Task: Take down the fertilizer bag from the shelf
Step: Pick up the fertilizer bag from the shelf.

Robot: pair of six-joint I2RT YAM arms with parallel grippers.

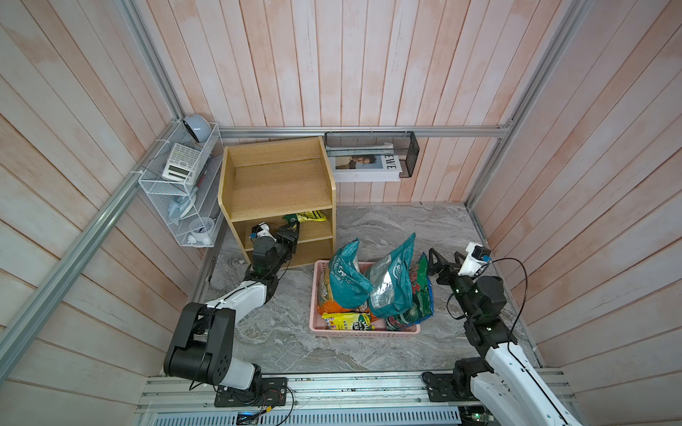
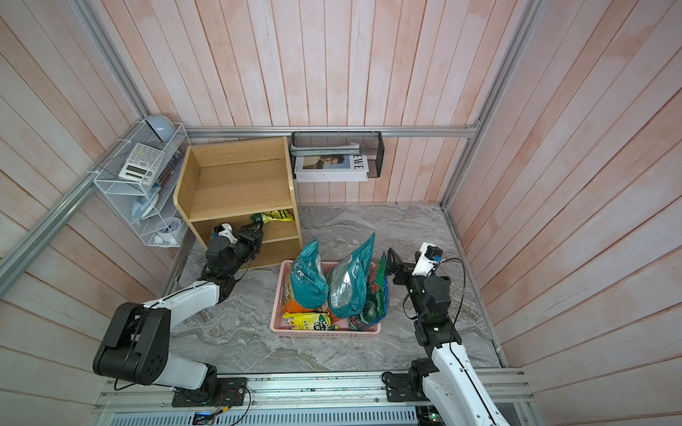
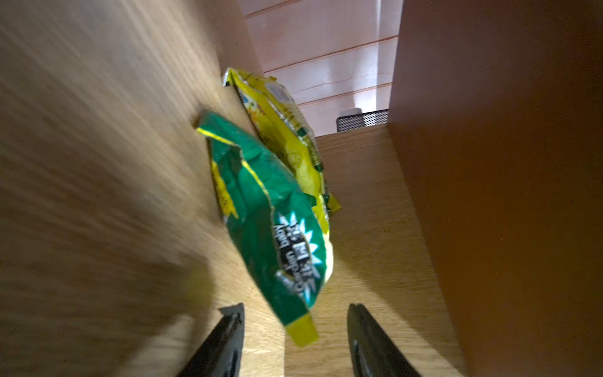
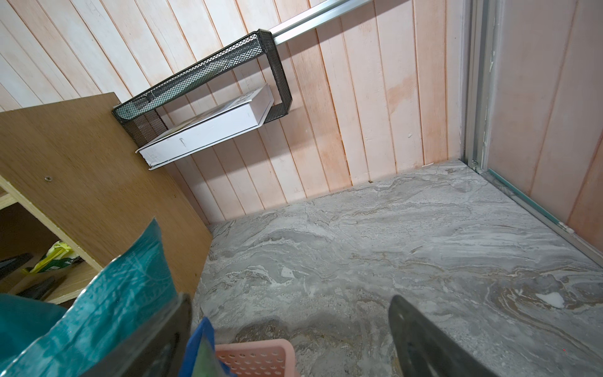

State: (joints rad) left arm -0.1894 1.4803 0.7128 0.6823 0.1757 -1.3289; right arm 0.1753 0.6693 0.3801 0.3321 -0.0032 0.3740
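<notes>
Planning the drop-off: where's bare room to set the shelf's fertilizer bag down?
Bare marble top between shelf, back wall and pink basket; another strip between basket and front rail. Shelf's top tier is bare too. Basket is crowded with bags.

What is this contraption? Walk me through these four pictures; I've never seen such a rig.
These are two robot arms, each ending in a two-fingered gripper. Both top views look down on the whole scene; the wrist views come from a camera on each arm. On the marble-patterned tabletop stand a light-wood shelf and a pink basket full of bags. The left gripper is open inside the shelf's middle tier, jaws astride the near end of the green-and-yellow fertilizer bag. The right gripper is open and empty.
</notes>
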